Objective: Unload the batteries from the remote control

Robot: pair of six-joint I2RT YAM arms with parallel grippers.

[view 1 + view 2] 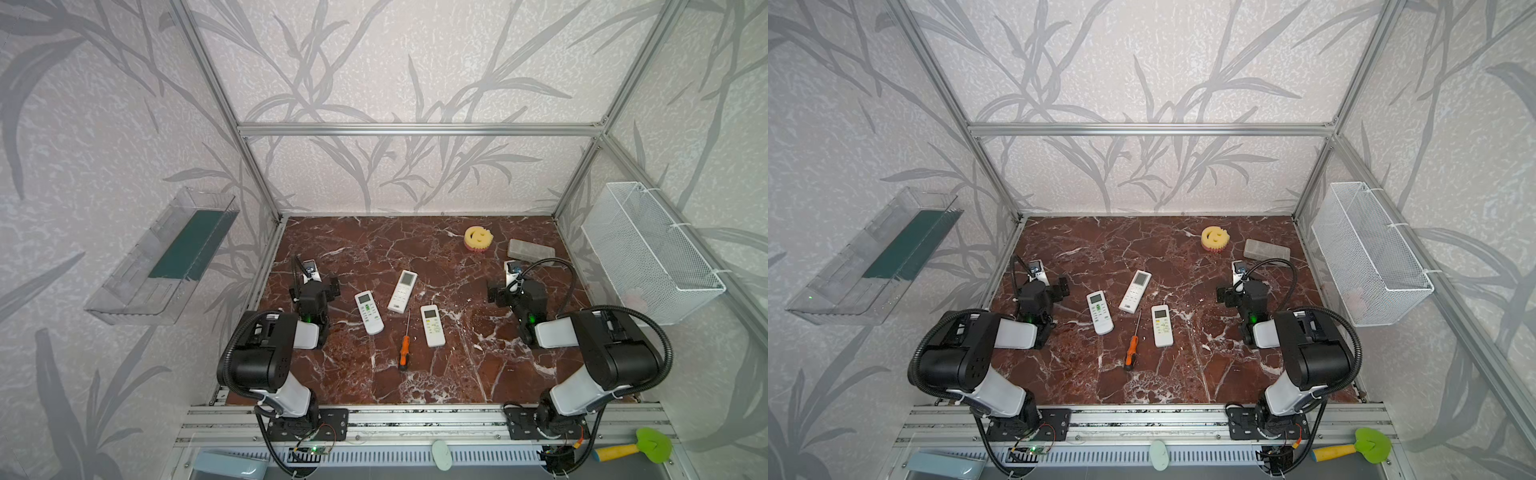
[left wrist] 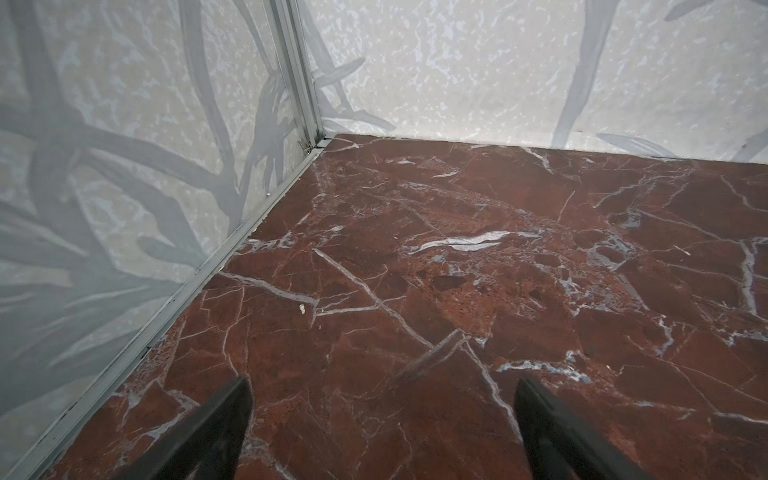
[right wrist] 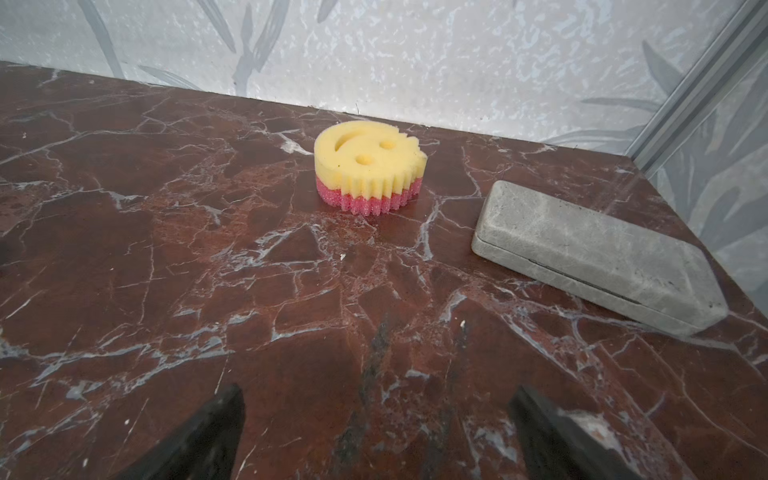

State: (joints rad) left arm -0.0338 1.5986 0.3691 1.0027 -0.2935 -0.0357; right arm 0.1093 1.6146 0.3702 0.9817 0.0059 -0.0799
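Both arms are sitting drawn back at their own sides of the table (image 1: 374,249), and neither is touching anything. The left gripper (image 2: 382,384) is standing wide open with nothing between its fingers, hanging over bare marble and facing the far left corner. The right gripper (image 3: 376,390) is gaping just as wide, also empty. It is facing the sponge (image 3: 370,170) and the grey case (image 3: 594,253), which are lying near each other, not touching, by the far right corner.

Three white remotes are lying face up in the middle of the table, well apart from both grippers. The left remote (image 1: 369,312) is showing its screen and green buttons. The middle remote (image 1: 402,291) is lying farther back, its far end tilting to the right. The right remote (image 1: 432,326) is lying nearest the front. A screwdriver (image 1: 404,349) is lying between the left and right remotes, handle toward the front edge, tip pointing at the near end of the middle remote.

The batteries are not showing: every remote is lying on its back, so I cannot tell whether any are inside.

A wire basket (image 1: 648,257) is hanging on the right wall and a clear tray (image 1: 166,257) on the left wall.
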